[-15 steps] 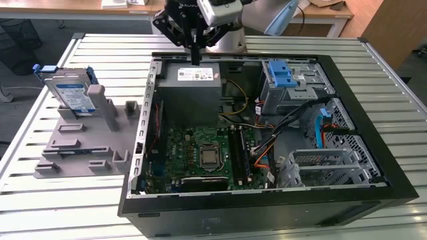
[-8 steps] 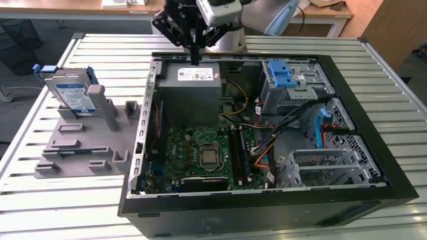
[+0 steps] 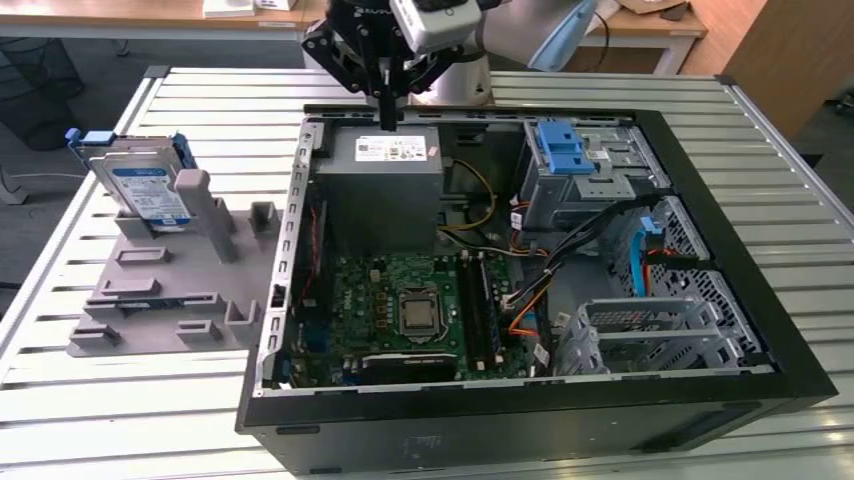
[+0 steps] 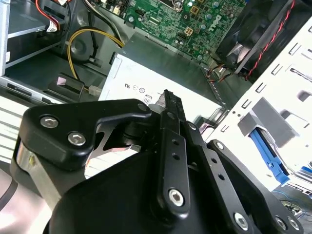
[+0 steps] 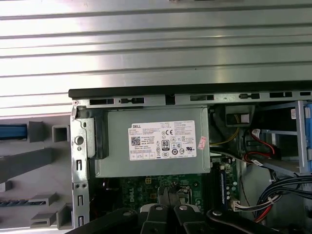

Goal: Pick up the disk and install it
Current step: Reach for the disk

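The disk (image 3: 144, 188), a silver drive with a white-and-blue label and a blue frame, leans upright in a grey holder (image 3: 160, 290) on the table at the exterior view's left. Its blue edge (image 5: 12, 131) shows in the first wrist view. My gripper (image 3: 388, 122) hangs over the far edge of the open computer case (image 3: 534, 420), just above the grey power-supply box (image 3: 384, 190). It is well to the right of the disk. Its fingers (image 4: 168, 97) are pressed together with nothing between them, and the gripper (image 5: 169, 191) points down over the box's near side.
Inside the case lie a green motherboard (image 3: 414, 310), loose cables (image 3: 587, 235), a blue latch (image 3: 567, 150) on the upper bay and a metal drive cage (image 3: 647, 330) at the exterior view's right. The case stands on a white slatted table (image 3: 80, 410).
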Robot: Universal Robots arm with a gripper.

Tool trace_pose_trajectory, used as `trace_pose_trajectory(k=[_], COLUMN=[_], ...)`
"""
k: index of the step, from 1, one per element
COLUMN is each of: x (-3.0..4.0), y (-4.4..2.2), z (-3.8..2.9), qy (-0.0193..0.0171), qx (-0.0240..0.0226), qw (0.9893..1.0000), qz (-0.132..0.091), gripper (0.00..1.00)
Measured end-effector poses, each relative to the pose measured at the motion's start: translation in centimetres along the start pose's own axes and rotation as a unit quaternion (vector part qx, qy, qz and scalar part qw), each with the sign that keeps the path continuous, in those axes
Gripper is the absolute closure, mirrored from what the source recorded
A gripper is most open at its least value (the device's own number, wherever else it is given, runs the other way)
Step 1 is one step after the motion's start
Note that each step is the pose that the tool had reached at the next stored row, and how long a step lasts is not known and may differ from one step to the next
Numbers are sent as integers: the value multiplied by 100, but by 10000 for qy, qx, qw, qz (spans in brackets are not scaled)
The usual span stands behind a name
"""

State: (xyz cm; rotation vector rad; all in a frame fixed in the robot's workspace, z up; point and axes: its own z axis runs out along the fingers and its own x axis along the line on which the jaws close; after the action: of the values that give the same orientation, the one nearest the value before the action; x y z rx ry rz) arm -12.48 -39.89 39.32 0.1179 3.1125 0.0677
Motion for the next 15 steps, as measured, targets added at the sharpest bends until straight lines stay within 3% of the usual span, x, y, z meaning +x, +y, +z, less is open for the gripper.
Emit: trace_pose_trajectory(k=[15], x=[15], y=[-1], z=[2], qy=[0], qx=[0], qw=[10000], qz=[0], gripper=[89])
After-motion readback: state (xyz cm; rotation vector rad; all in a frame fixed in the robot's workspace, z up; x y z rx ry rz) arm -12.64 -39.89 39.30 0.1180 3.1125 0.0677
